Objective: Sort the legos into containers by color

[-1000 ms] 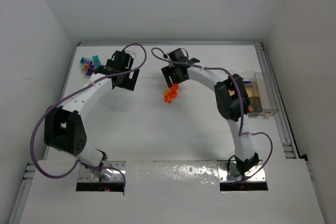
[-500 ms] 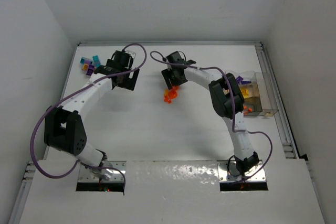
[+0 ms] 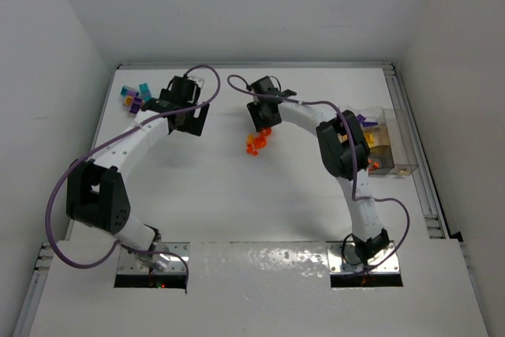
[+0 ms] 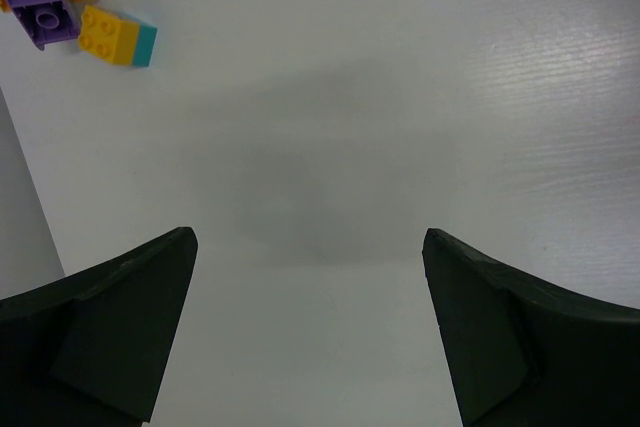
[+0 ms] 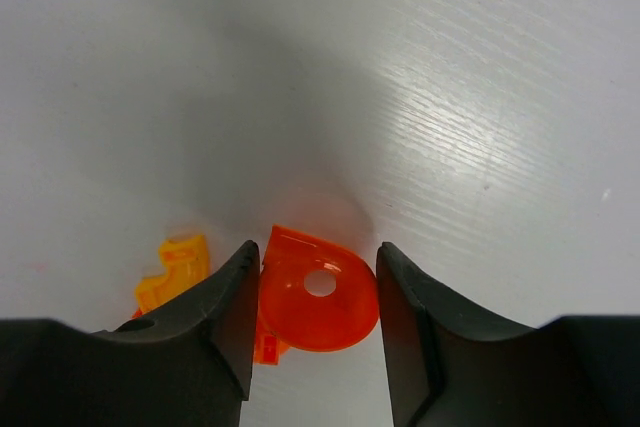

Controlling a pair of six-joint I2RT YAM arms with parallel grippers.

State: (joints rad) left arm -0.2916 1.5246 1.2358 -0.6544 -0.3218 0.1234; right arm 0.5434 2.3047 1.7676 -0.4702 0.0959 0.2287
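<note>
My right gripper (image 5: 318,255) is down on the table with its jaws closed against both sides of a translucent orange lego (image 5: 318,292), a rounded piece with a hole. A lighter orange lego (image 5: 175,272) lies just left of the left finger. From above, this gripper (image 3: 262,125) stands over the small orange pile (image 3: 256,144) at mid table. My left gripper (image 4: 307,247) is open over bare table, with a purple lego (image 4: 45,7) and a yellow-and-teal lego (image 4: 117,35) ahead to its left. The clear containers (image 3: 388,144) sit at the right edge.
A group of purple, yellow and teal legos (image 3: 134,97) lies at the far left corner, beside the left gripper (image 3: 192,118). White walls enclose the table on three sides. A rail (image 3: 418,155) runs along the right edge behind the containers.
The right gripper's jaws have narrowed onto the orange lego, and its arm has shifted slightly over the orange pile. The left arm has not moved.
</note>
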